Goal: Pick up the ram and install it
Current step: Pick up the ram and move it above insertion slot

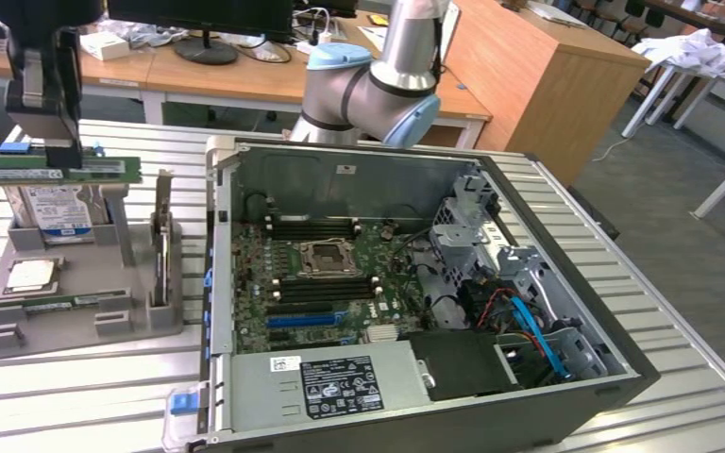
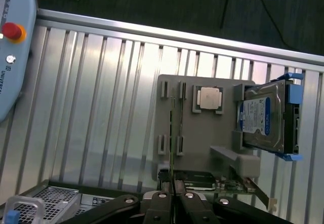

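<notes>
The ram (image 1: 101, 171), a long thin green board, hangs level in the air at the exterior view's left, above the grey holder (image 1: 79, 316). My gripper (image 1: 50, 159) is shut on its top edge, near the middle. In the wrist view the ram (image 2: 172, 148) appears edge-on as a thin line running out from between the black fingertips (image 2: 163, 203) of the gripper (image 2: 173, 197), with the holder (image 2: 202, 133) below it. The open computer case (image 1: 615, 363) lies at the exterior view's right, with the black memory slots (image 1: 325, 226) beside the processor socket (image 1: 326, 255).
A hard drive with a blue-white label (image 1: 60, 212) (image 2: 263, 117) stands in the holder, and a square silver processor (image 1: 33, 276) (image 2: 209, 98) lies on it. A card (image 1: 161, 250) stands upright at the holder's edge. A teach pendant (image 2: 12, 41) rests on the slatted metal table (image 1: 86, 396).
</notes>
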Motion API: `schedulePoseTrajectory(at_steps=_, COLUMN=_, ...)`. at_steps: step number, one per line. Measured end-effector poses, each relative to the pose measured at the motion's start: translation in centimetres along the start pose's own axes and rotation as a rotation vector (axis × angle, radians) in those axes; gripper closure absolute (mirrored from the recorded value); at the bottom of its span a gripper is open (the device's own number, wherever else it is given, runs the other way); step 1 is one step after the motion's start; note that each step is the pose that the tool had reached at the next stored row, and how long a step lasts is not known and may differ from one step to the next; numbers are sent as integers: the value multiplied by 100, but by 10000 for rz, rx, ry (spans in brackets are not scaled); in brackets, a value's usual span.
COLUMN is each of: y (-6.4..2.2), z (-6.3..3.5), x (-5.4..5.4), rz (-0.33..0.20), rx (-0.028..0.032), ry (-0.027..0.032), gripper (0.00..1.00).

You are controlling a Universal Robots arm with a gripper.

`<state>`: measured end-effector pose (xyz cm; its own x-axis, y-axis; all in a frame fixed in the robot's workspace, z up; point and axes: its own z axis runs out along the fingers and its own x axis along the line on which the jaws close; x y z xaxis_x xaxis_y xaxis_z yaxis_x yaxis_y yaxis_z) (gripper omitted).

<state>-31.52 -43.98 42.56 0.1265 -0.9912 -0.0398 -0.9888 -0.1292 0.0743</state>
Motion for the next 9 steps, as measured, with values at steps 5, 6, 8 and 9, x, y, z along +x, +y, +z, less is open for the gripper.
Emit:
schedulePoseTrajectory(at_steps=5, y=-39, z=1, x=5, rz=0, rx=-21, ry=-3, gripper=88)
schedulePoseTrajectory(at_steps=6, y=-47, z=1, x=6, rz=0, rx=-25, ry=-4, gripper=88)
schedulePoseTrajectory(at_steps=8, y=-63, z=1, x=8, rz=0, rx=-34, ry=-5, gripper=88)
schedulePoseTrajectory(at_steps=9, y=-71, z=1, x=9, rz=1, rx=-39, ry=-5, gripper=88)
